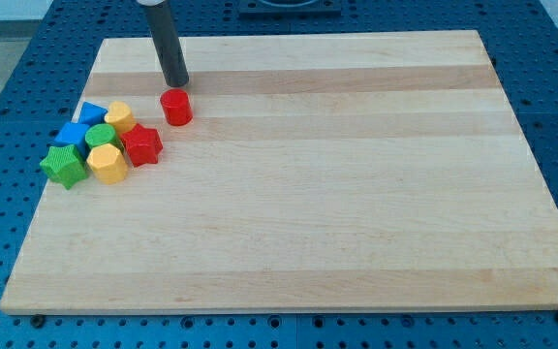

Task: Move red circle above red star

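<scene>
tip (178, 84) just above circle (176, 107) | circle up-right of star (142, 144) | star at right edge of cluster, board's (356, 194) left

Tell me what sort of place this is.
Probably a robotics lab bench: a wooden board on a blue perforated surface, small coloured blocks including a red circle, and my tip just above that circle.

clustered at the board's (356, 194) left: blue triangle (92, 112), blue block (71, 135), green block (100, 135), green star (63, 166), two yellow blocks (119, 116) (108, 164).

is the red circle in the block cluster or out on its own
Out on its own: the red circle sits apart from the cluster, toward the view's top right of the red star, with my tip just above it.
</scene>
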You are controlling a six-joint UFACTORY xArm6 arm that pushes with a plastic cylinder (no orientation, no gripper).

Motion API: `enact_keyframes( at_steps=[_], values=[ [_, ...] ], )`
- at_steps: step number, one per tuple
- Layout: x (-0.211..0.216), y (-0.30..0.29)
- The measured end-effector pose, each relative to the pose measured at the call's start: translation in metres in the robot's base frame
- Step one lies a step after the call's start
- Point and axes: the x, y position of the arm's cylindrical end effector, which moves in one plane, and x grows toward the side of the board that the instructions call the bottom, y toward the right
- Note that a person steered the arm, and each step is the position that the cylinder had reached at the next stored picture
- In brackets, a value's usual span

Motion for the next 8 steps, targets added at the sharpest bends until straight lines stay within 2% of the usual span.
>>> enact_keyframes(
  at_steps=[4,6,7,8],
  values=[
    [0.055,0.002],
    [0.036,0.089],
    [0.063,0.100],
    [0.070,0.086]
  ],
)
